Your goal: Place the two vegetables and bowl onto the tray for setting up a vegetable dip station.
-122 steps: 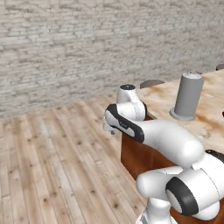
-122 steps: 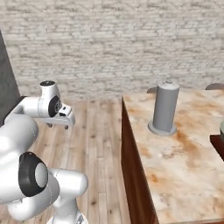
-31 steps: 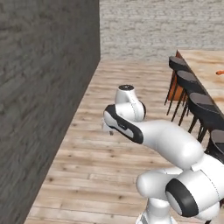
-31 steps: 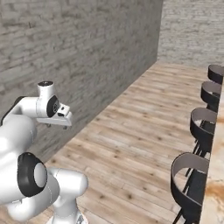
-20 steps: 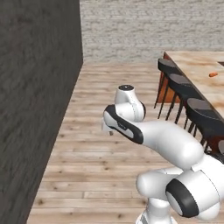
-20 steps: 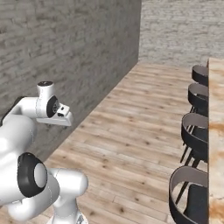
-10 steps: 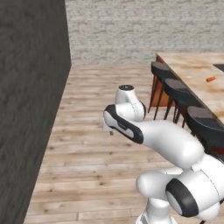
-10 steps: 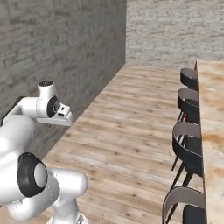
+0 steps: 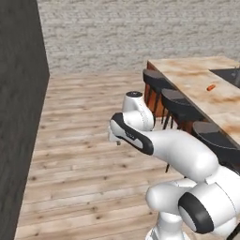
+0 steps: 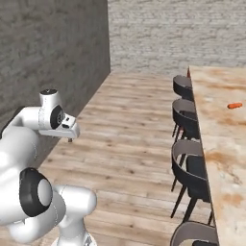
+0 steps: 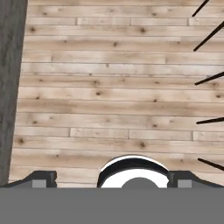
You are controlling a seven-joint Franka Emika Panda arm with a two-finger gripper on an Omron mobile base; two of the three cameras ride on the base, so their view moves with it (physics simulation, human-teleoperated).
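Hand view: fingers [image 11: 112, 181] are spread fully wide and hold nothing; only their dark tips [image 11: 41, 177] poke up at the bottom edge, aimed at bare plank floor [image 11: 109, 87]. Thin dark stool legs [image 11: 210, 78] cut in from one side.

What changed: the base is driving and turning, so both base views have swung. Over the last second the dark wall [image 9: 18, 117] has slid to the side and the long desk [image 9: 206, 89] with its row of black stools [image 9: 173, 101] has come closer and larger. Arm pose relative to the base looks unchanged: tucked, with the hand [image 10: 67, 129] hanging over the floor, well apart from the desk.

Task thing in sight: the carrot [image 9: 211, 87] lies on the desk top, past the stools, near the desk's middle; the right base view has it too [image 10: 235, 105], on the far half of the desk. A dark patch at the desk's far edge [image 9: 227, 75] is the sink. Green vegetable and bowl I can't locate on the desk from here.

Meaning: this reads as the approach leg. The bowl is already on the tray, the carrot still outstanding. Next need is to finish closing on the desk near the carrot before any reach; the stools stand between base and desk, so there's a clearance risk.
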